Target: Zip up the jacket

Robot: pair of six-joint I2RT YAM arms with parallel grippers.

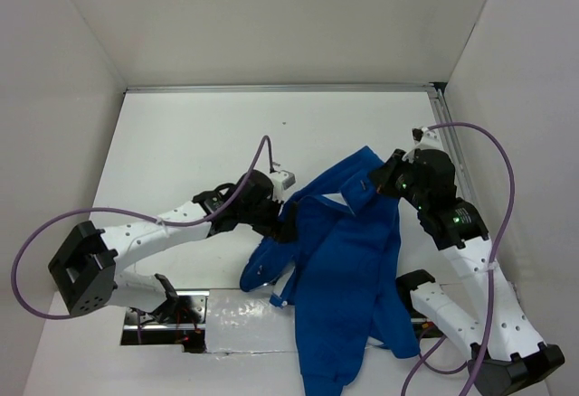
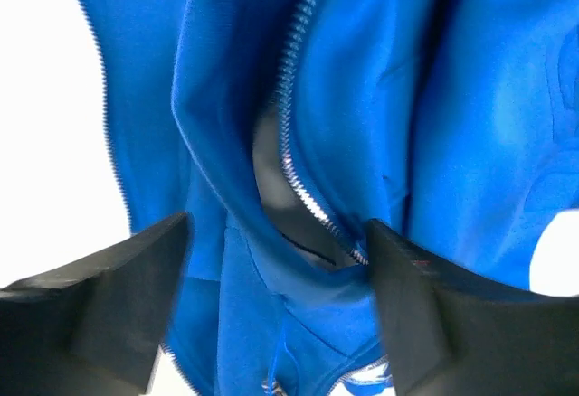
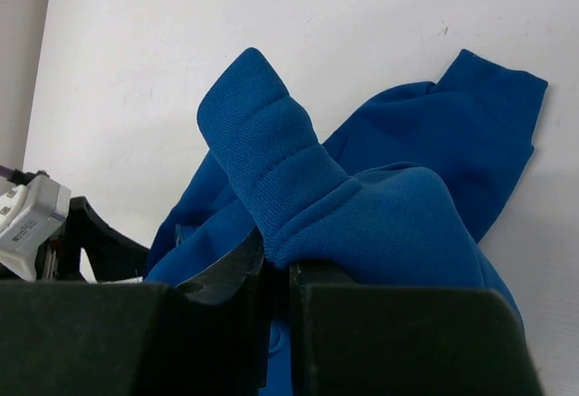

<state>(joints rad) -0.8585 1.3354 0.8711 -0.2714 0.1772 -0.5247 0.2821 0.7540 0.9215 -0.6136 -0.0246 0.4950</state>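
Top external view showed the jacket (image 1: 348,269) sprawled on the bench (image 1: 199,134) between both arms, its front open. My right gripper (image 3: 276,274) was pinched nearly closed on a ribbed fold of the blue fabric, anchoring it. My left gripper (image 2: 276,233) stood wide, jaws either side of the zipper teeth (image 2: 291,134), gripping nothing. I judged we were at the hunt for the slider; next I needed to close on the pull, which I could not make out
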